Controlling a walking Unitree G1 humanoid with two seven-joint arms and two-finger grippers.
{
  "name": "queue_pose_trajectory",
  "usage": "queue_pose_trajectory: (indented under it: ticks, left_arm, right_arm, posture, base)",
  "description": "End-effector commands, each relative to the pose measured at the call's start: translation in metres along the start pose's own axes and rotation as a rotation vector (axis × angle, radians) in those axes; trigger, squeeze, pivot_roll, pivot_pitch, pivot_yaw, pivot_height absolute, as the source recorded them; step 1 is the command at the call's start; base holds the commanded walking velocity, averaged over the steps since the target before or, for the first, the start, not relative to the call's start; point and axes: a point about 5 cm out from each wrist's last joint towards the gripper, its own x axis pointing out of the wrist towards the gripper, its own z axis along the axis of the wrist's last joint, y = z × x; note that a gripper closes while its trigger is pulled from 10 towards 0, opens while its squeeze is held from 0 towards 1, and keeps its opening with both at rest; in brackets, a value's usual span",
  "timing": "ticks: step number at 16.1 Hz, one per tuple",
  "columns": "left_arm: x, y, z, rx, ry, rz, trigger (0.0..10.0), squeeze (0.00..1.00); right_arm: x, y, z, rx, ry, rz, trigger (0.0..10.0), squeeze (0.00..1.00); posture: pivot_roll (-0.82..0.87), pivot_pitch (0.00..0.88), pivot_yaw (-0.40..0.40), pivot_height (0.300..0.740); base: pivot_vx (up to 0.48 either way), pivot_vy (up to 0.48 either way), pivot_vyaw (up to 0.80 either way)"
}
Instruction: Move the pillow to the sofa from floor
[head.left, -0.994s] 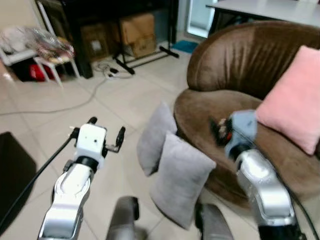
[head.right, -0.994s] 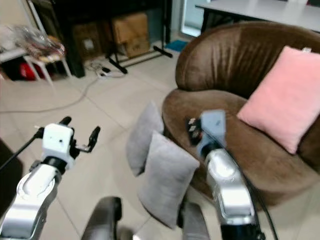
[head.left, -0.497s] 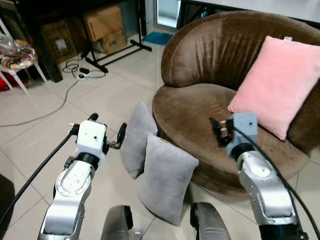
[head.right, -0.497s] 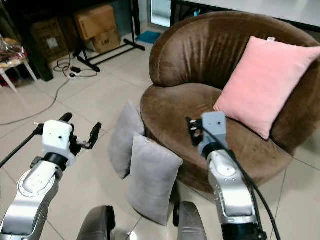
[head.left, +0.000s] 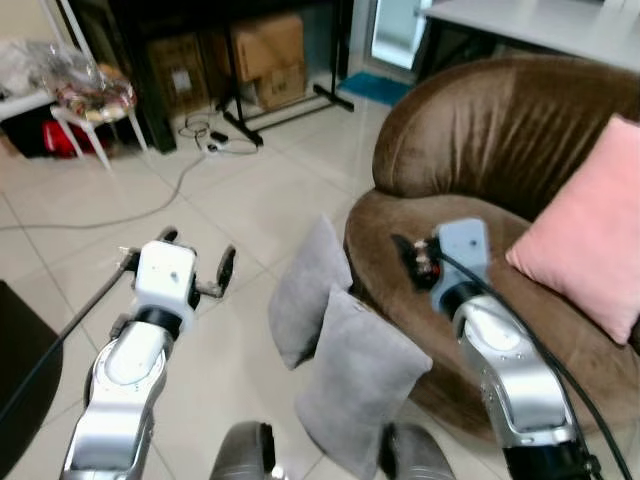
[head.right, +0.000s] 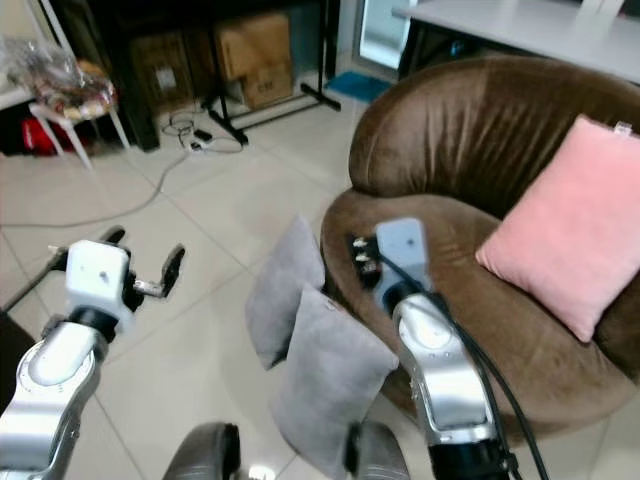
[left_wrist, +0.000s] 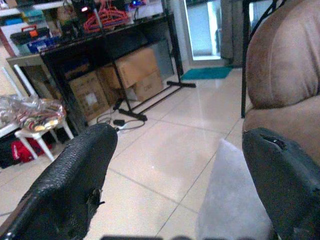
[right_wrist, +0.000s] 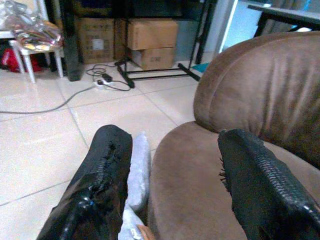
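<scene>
The head view has swung leftward; two grey pillows (head.left: 350, 375) still lean against the brown sofa (head.left: 500, 150), ungrasped. Left gripper (head.left: 190, 265) and right gripper (right_wrist: 175, 170) hover, fingers spread and empty.

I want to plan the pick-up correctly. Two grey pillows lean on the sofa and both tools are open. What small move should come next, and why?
Probably lower the left tool toward the nearer grey pillow. Both tools hang open above the floor, touching nothing; the right tool is over the sofa seat, farther from that pillow's free side.
</scene>
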Motion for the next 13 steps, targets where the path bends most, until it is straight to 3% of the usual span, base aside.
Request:
queue_pose_trajectory:
  ticks: [1, 3, 8, 13]
  left_arm:
    - [0.0015, -0.009, 0.0012, -0.014, -0.003, -0.034, 10.0, 0.0]
    - [0.002, -0.0092, 0.0007, -0.013, 0.001, -0.036, 10.0, 0.0]
    - [0.0034, -0.01, 0.0006, -0.016, 0.004, -0.043, 10.0, 0.0]
    - [0.0034, -0.009, 0.0011, 0.002, -0.001, -0.022, 10.0, 0.0]
  right_arm:
    - [-0.0021, -0.0136, -0.0042, -0.004, 0.018, -0.05, 10.0, 0.0]
    - [-0.0027, -0.015, -0.0048, 0.017, 0.017, -0.063, 10.0, 0.0]
    - [-0.0033, -0.0186, -0.007, 0.026, 0.033, -0.087, 10.0, 0.0]
    - [-0.0019, -0.0164, -0.006, 0.019, 0.03, -0.066, 10.0, 0.0]
  posture:
    - [-0.1, 0.0, 0.023, 0.61]
    - [-0.1, 0.0, 0.023, 0.61]
    - [-0.11, 0.0, 0.029, 0.61]
    - [-0.1, 0.0, 0.023, 0.61]
  base:
    - [0.281, 0.0, 0.0]
    - [0.277, 0.0, 0.0]
    - [0.283, 0.0, -0.69]
    - [0.165, 0.0, 0.0]
